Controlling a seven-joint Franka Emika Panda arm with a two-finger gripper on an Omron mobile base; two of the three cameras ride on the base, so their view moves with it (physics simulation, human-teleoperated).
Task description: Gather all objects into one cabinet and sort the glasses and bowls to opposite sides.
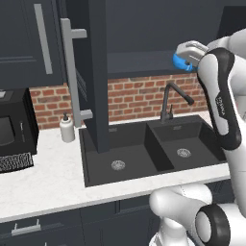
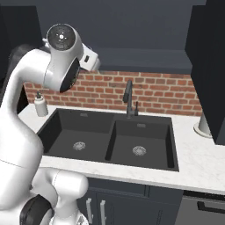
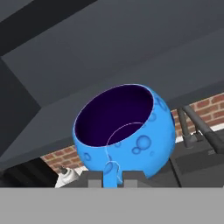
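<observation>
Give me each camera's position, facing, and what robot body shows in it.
Left base view: behind the arm's left, looking forward-down at the black double sink; white arm at right, carrying the small glossy blue bowl near the open dark charcoal cabinet.
Right base view: behind its right, same sink; arm at left.
Hand view: on the hand, looking along the shut gripper pinching the bowl's handle.
Shared: both base views show the black faucet, brick backsplash and white soap dispenser.

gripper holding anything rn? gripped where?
Yes: the gripper is shut on the small blue bowl, pinching its handle, one finger on each side.
</observation>
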